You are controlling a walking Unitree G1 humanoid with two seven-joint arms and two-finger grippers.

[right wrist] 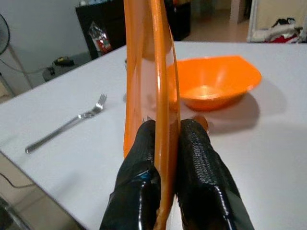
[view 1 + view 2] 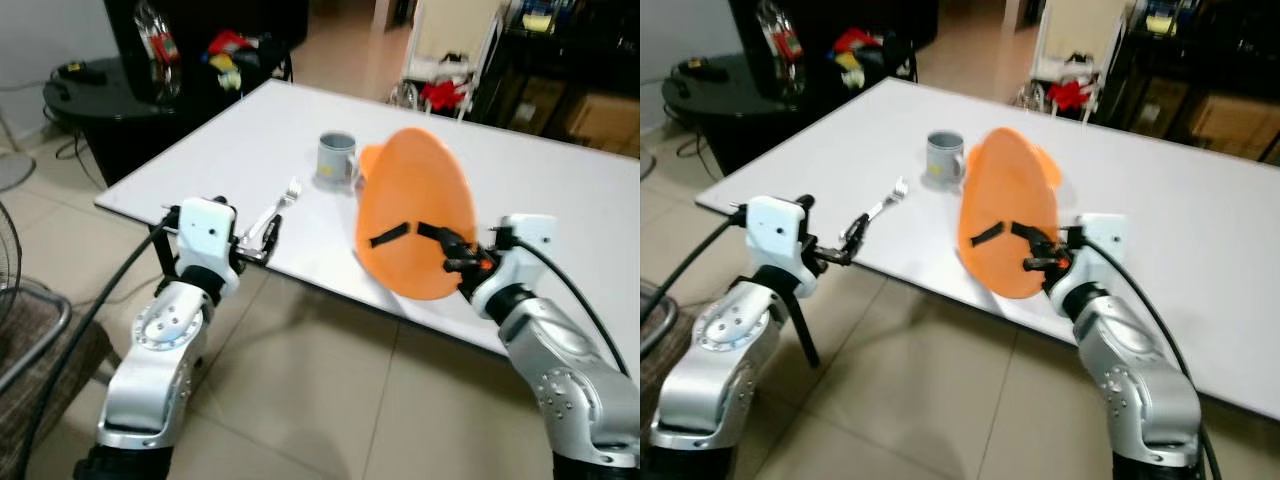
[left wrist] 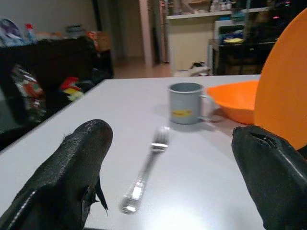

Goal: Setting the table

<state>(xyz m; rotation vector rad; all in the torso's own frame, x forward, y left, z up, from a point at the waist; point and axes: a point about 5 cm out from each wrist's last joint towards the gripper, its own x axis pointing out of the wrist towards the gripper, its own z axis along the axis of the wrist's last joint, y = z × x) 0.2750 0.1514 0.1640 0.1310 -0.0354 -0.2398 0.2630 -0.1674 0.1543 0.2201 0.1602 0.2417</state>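
Two tools are at work over the white rectangular bench (image 2: 560,190). The right tool (image 1: 165,158) is clenched on the rim of a round orange plastic plate (image 2: 415,210), which stands on edge above the bench's near side, at about five o'clock from the grey ceramic mug (image 2: 337,158). Past the plate, at roughly three o'clock from the mug, an orange plastic bowl (image 1: 211,81) rests on the bench. The left tool (image 3: 168,182) hangs released, its fingers spread wide at the bench's near edge, lined up with the handle end of a silver metal fork (image 2: 277,212) that lies flat at about seven o'clock from the mug.

The step in hand looks like placing the plate: it is carried but not yet laid down. The next move likely calls for bringing the plate across to the open left tool to hand it over, without knocking the mug. The fork, thin and flat on the surface, could be awkward for the left tool to pinch.
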